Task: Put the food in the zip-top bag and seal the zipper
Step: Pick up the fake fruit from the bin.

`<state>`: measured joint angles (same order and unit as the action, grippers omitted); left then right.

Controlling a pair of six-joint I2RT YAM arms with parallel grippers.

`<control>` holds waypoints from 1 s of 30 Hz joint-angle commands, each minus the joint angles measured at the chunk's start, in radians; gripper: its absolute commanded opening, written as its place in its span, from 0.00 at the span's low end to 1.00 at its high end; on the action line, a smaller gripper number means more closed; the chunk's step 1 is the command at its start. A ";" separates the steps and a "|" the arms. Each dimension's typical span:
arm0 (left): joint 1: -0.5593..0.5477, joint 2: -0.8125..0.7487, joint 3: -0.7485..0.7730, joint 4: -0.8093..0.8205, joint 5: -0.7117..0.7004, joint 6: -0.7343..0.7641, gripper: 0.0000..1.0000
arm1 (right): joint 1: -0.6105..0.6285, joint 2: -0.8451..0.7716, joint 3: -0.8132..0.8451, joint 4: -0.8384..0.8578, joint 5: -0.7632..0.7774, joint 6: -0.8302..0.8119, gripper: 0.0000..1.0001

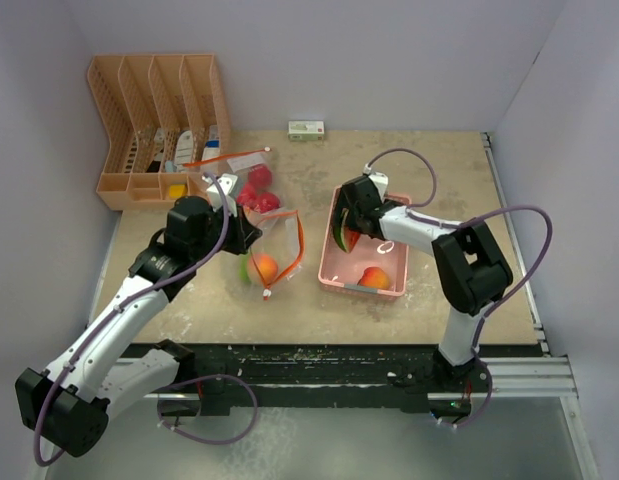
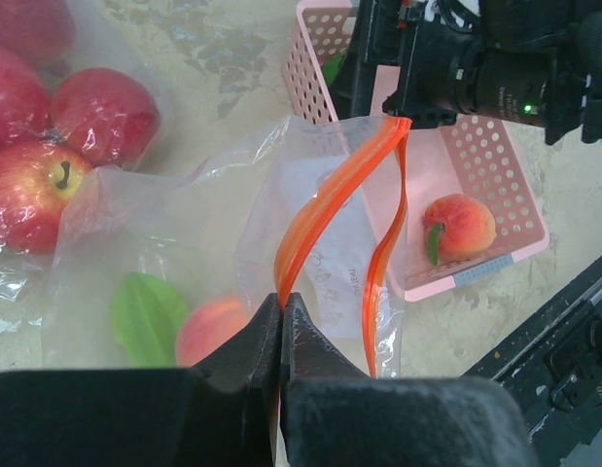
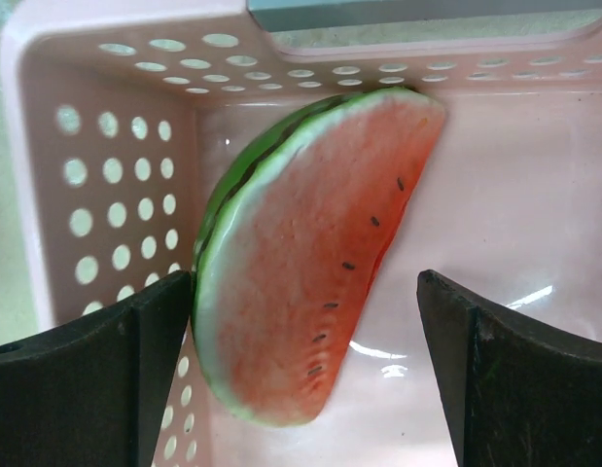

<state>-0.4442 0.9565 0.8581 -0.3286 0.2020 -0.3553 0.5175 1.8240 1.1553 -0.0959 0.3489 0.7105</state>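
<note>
Desk [image 1: 429, 170], beige, carries everything. Left arm [image 1: 139, 300] reaches in left of the basket [image 1: 334, 276]; right arm [image 1: 419, 228] reaches into it. Orange rack [image 1: 149, 100] sits far left of the basket, at the back. Basket is pink and perforated. Clear bag [image 2: 330, 277] lies just left of the basket, mouth open toward it. Left jaws are pressed together, pinching the bag's orange zipper [image 2: 325, 209]. Watermelon [image 3: 301, 292] stands on edge inside the basket against its left wall. Right jaws are spread wide either side of it, not closed on it. Red apples [image 2: 96, 112] lie under clear plastic, further left of the basket. One peach [image 2: 461, 226] is in the basket, near end. Another peach [image 2: 208, 326] and the green piece [image 2: 145, 316] are inside the bag. Small box [image 1: 306, 129] sits behind the basket.
</note>
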 commanded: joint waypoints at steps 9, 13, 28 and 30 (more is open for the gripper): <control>0.007 -0.014 0.038 0.027 0.006 0.021 0.00 | 0.000 0.055 0.006 0.058 0.055 -0.009 0.57; 0.007 -0.019 0.038 0.023 0.001 0.023 0.00 | 0.000 0.001 -0.025 0.058 0.057 -0.007 0.42; 0.007 0.004 0.042 0.037 0.010 0.010 0.00 | 0.020 -0.634 -0.293 0.255 -0.459 -0.230 0.35; 0.007 0.007 0.044 0.039 0.014 0.008 0.00 | 0.033 -0.703 -0.322 0.341 -0.632 -0.235 0.35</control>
<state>-0.4442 0.9592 0.8581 -0.3302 0.2024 -0.3485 0.5274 1.2331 0.8734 0.0666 0.0662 0.5476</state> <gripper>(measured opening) 0.007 0.653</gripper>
